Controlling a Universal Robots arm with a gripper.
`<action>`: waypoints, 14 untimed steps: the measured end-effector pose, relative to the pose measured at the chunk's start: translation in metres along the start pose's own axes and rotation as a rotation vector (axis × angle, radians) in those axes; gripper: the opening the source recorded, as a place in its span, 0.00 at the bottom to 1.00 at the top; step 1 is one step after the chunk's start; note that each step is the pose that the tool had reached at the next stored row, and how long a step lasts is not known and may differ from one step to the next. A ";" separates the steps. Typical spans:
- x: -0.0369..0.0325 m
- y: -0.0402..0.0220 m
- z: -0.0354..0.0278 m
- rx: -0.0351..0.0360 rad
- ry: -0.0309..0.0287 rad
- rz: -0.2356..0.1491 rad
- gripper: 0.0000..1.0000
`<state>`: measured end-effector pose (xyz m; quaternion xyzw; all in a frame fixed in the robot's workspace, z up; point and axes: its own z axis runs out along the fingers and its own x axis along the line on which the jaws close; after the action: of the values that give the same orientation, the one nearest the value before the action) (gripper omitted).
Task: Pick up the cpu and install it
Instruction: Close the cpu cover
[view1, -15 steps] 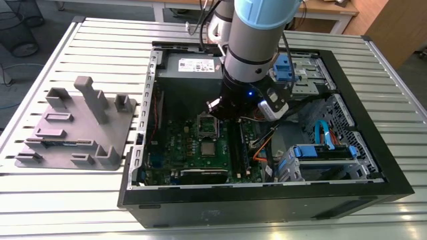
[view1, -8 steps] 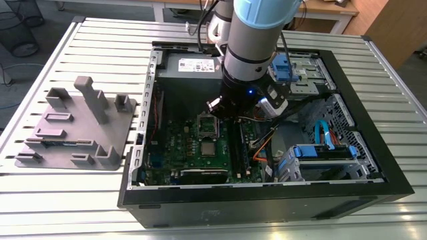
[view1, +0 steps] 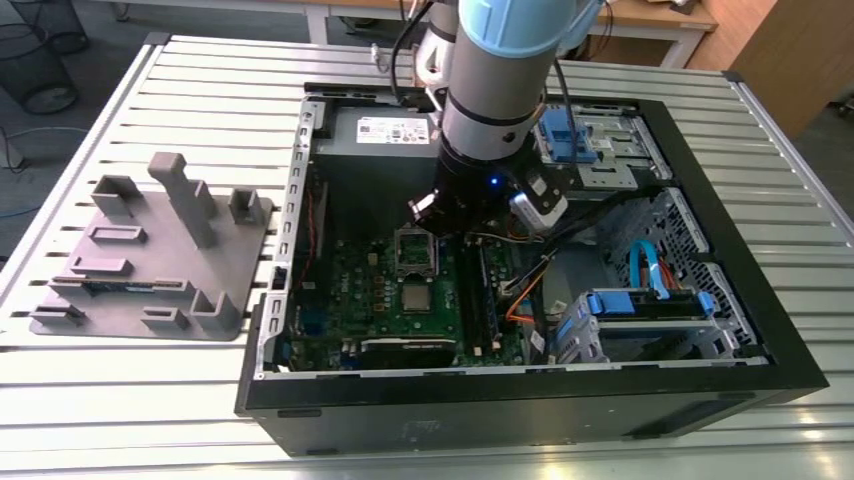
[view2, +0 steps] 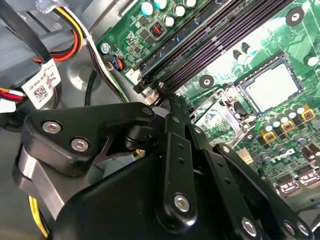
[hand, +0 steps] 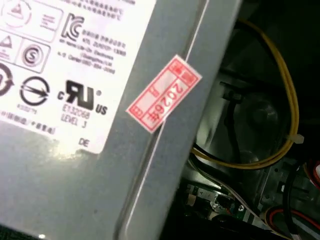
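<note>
beside the socket (view2: 241, 95) on the motherboard (view2: 150, 30), inside the open case (view1: 534, 410): gripper (view2: 167, 97) hangs low, fingertips drawn together with nothing seen between them. its tip is just beside the end of the memory slots (view2: 210, 55) and near the socket's raised load plate (view2: 215, 116). cpu (view2: 270, 87) lies flat in the socket, silver top up, apart from the gripper. exterior view agrees: cpu (view1: 418, 297) sits in the socket, gripper (view1: 438, 215) on the load-plate side of it. judgement: chip is placed but not clamped, since the plate stands open. risks from this state: (1) the clenched tip is close to the slot ends and the small capacitors next to the socket, so a sideways drift could scrape them. (2) a push on the plate off its centre could let it slip off the tip and snap down, or nudge the cpu in the socket and bend the contacts beneath; cannot tell from these frames whether the chip sits fully square. (3) cable bundle (view2: 75, 35) runs on the side of the gripper away from the socket, close to the knuckles, and could snag on a lateral move. first wrist view faces the power supply (hand: 100, 165) and a yellow wire (hand: 290, 100), away from the socket; arm clearance there looks tight.
</note>
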<state>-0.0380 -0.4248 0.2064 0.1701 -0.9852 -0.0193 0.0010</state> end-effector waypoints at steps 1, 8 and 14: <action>0.0000 0.0001 0.0008 0.0001 0.0002 0.000 0.11; 0.0001 0.0033 0.0040 0.0002 0.0002 0.000 0.11; 0.0031 0.0053 0.0049 0.0001 0.0002 0.000 0.11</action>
<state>-0.0428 -0.4207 0.2017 0.1701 -0.9852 -0.0193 0.0011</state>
